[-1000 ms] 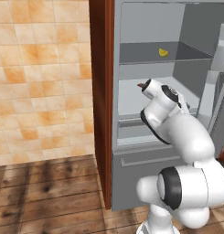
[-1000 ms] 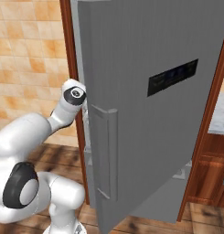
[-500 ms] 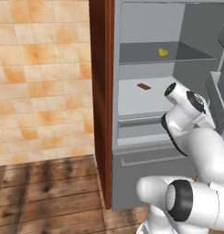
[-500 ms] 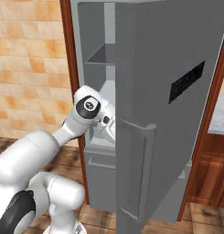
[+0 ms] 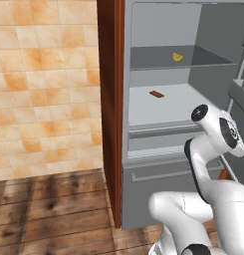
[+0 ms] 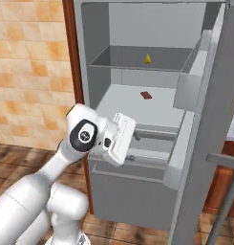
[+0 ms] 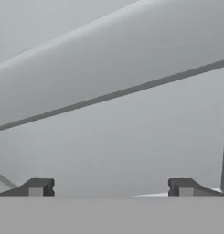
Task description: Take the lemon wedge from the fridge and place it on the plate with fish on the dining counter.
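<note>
Inside, the tall grey brushed-steel fridge (image 5: 158, 184) stands with its door swung open, showing a pale white-grey shelved interior. The tiny bright yellow lemon wedge (image 5: 178, 57) lies alone on the upper grey shelf (image 6: 137, 61), toward the front. On the white shelf below it rests a small flat brown rectangular piece (image 5: 156, 93), well apart from the wedge. Beneath that shelf sits a closed grey drawer (image 6: 137, 143). The white arm's hand is raised in front of the drawer level, below both shelves, and its two dark fingers (image 7: 36, 187) are spread wide with nothing between them, facing plain grey fridge surfaces in the hand view
</note>
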